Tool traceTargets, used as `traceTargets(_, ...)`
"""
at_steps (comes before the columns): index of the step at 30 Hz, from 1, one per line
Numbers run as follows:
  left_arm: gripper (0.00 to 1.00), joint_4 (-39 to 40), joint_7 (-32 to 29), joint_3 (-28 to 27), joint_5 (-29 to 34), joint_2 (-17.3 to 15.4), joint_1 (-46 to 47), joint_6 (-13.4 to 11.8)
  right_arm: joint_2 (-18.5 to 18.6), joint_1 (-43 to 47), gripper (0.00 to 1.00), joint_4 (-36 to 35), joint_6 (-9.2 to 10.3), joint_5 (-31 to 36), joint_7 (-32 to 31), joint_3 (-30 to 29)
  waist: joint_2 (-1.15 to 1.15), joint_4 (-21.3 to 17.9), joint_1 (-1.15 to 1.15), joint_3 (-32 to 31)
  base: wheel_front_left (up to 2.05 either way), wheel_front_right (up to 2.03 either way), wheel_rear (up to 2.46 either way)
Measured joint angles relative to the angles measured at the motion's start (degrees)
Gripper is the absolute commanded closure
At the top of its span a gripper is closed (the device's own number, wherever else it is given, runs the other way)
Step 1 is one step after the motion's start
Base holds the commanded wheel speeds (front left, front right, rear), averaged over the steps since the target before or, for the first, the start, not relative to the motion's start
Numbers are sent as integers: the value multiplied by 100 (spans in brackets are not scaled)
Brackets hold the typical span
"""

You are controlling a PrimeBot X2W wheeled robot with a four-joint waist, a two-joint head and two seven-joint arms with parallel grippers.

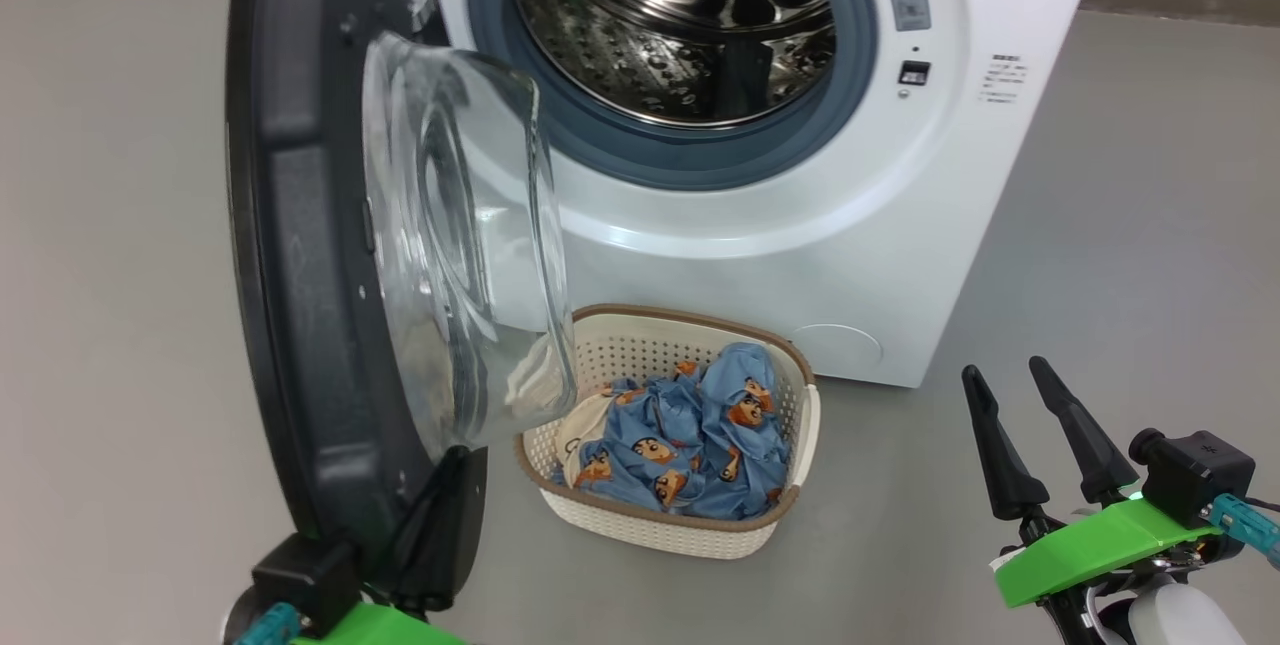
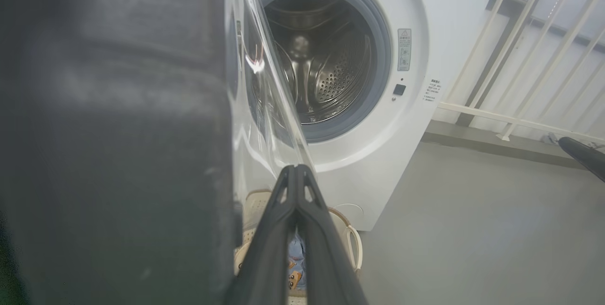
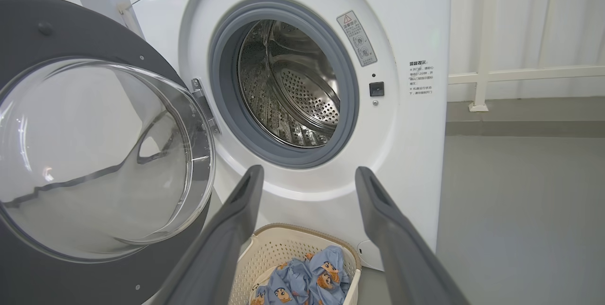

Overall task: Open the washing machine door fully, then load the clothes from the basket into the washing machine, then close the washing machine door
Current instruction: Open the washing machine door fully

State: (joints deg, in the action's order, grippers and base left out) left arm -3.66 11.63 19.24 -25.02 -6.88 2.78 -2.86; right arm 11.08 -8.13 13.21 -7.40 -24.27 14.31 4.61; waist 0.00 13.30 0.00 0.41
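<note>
The washing machine (image 1: pixel 800 225) stands ahead with its steel drum (image 1: pixel 680 15) showing nothing inside. Its door (image 1: pixel 300 225) hangs open to the left, roughly edge-on to me, and the glass bowl (image 1: pixel 470 245) bulges over the basket. My left gripper (image 1: pixel 440 515) is shut, its fingers lying against the door's lower inner side beside the glass (image 2: pixel 264 106). The basket (image 1: pixel 640 345) sits on the floor before the machine and holds the blue printed clothes (image 1: pixel 690 435) and a cream cloth (image 1: pixel 580 435). My right gripper (image 1: pixel 1008 372) hangs open over the floor to the basket's right, holding nothing.
Grey floor (image 1: pixel 1100 255) stretches to the right of the machine and basket. A white railing (image 2: pixel 520 59) runs along the wall beyond the machine's right side. The open door blocks the left side of the basket from above.
</note>
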Motion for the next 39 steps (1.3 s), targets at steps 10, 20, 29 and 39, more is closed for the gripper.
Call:
traceTargets(10,100,47,-274,-483,-144,-344,-7,-253,-49,1,0,-14,0,8,0,-41,0,317,0,56,0,0,0)
traceTargets(20,100,89,-534,-1049,-486,-670,25,-372,-62,-1,0,-49,0,23,0,-125,0,521,0,233,0,0,0)
traceTargets(29,100,-235,-768,-1458,-771,-995,408,-387,-77,-39,0,-64,0,27,0,-142,0,634,0,480,0,0,0)
traceTargets(39,100,-907,-829,-1737,-857,-1438,912,-258,-74,-229,0,-92,0,46,0,-183,0,656,0,754,0,0,0)
